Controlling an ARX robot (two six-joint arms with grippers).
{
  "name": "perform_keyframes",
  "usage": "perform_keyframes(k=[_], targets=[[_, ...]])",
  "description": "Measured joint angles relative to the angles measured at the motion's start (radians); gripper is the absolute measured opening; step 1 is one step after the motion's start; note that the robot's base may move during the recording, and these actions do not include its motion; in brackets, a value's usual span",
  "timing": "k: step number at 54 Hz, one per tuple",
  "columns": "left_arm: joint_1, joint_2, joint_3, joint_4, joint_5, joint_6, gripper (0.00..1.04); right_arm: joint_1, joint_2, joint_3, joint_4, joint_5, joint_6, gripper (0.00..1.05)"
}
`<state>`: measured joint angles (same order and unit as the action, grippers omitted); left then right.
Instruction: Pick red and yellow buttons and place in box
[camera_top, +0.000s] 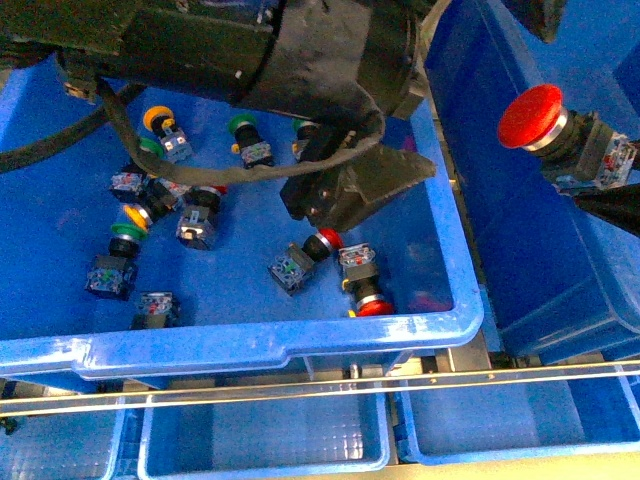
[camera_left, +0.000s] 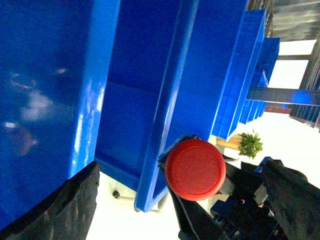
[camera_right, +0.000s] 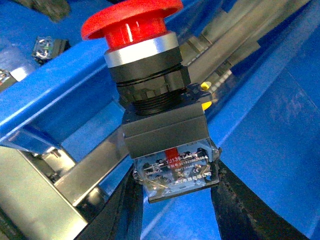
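Front view, right pincer (camera_top: 612, 180) grasping red button (camera_top: 531, 116), left pincer (camera_top: 355, 195) state unclear

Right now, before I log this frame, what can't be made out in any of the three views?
- Left gripper: front view, black arm and cable cover the fingertips; open or shut unclear.
- Green-capped push-button switch: front view, mostly behind that arm.
- Large red mushroom-cap button: right wrist view, cap cut off by the frame edge.
- Deep blue plastic crate: floor out of every view.

Four red-capped buttons (camera_top: 531, 116), four green (camera_top: 240, 124), two yellow (camera_top: 157, 118).
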<state>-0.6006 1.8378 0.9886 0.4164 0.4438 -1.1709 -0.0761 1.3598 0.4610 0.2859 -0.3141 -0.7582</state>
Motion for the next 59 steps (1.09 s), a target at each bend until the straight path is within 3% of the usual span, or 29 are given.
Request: perform_keyframes(k=[19,42,59], targets=[[0.048,-0.026,-0.002,-0.026,-0.026,0.082,0.97,-0.12,0.008,0.018,-0.006,-0.023,-0.022,0.31],[0.144,-0.133,-0.15,-0.07,-0.076,0.334,0.97,-0.284,-0.011,0.036,-0.019,-0.061,-0.021,0.31],[0.224,-0.196,-0.259,-0.105,-0.114,0.491,0.97,-0.326,-0.027,0.032,-0.02,-0.069,-0.016,0.31]])
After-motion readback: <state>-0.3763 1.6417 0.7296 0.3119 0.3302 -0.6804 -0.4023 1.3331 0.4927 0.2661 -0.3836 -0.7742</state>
